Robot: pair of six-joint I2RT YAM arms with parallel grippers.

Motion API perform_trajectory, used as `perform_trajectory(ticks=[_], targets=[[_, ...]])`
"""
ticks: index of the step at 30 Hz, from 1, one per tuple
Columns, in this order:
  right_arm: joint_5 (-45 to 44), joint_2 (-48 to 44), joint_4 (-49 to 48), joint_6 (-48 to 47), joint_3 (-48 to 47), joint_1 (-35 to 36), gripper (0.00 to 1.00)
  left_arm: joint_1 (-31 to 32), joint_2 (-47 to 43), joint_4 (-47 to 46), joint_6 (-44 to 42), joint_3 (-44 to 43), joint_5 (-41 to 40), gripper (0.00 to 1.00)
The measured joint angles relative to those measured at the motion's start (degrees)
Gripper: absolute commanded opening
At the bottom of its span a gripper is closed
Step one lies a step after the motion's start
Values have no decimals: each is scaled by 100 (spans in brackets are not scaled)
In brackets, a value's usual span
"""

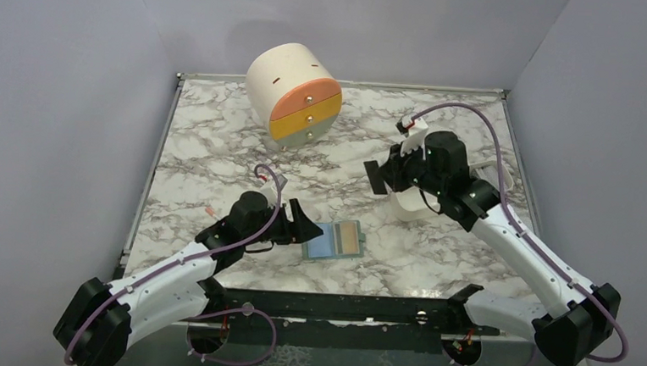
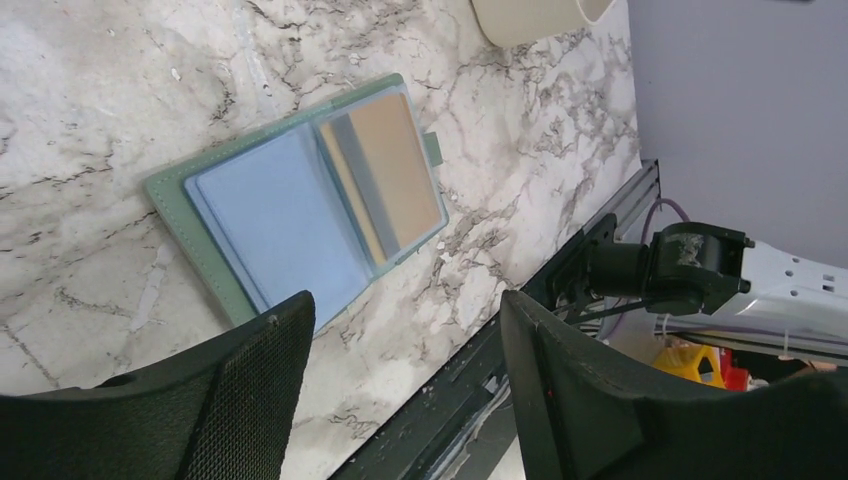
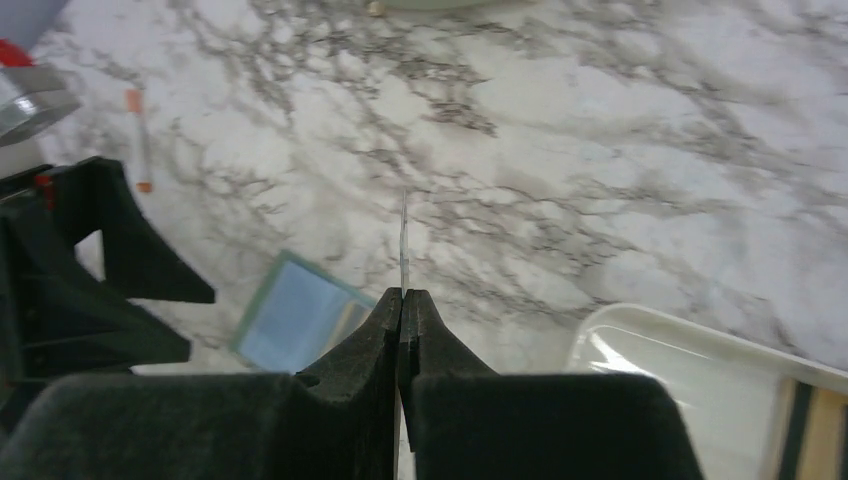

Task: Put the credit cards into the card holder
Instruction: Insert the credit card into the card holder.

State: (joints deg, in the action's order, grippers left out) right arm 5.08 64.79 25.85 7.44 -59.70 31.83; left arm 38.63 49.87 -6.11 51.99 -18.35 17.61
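Wallet (image 1: 333, 240) is lying open on the marble table (image 1: 221, 143) between the arms, with a tan card (image 2: 392, 165) sitting in its right half. The right gripper (image 3: 403, 297) is pinching a thin card (image 3: 403, 235) edge-on, raised near the white tray (image 3: 650, 350) and well apart from the wallet. The left gripper (image 2: 405, 305) is hovering wide open just beside the wallet's edge. To my eye the step is calling for a low, level approach, sliding the card corner-first into a slot while the left side is steadying the wallet.
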Motion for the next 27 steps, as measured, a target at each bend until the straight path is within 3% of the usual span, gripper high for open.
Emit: perform_trajectory(ticks=[5,10,23,27], targets=[[841,-13,-796,1058,699,411,1,0,-52,315,-9,-140,-192,57],[1438,186,-1379,1792,1139,588,1,0,-273,341,33,-162,-254,56],[2990,192,-3753,3366,2216,599,1,0,-682,-1172,994,-57,280,53],[3300,192,-4457,3908,2479,599,1,0,-680,-1567,1266,181,354,39]])
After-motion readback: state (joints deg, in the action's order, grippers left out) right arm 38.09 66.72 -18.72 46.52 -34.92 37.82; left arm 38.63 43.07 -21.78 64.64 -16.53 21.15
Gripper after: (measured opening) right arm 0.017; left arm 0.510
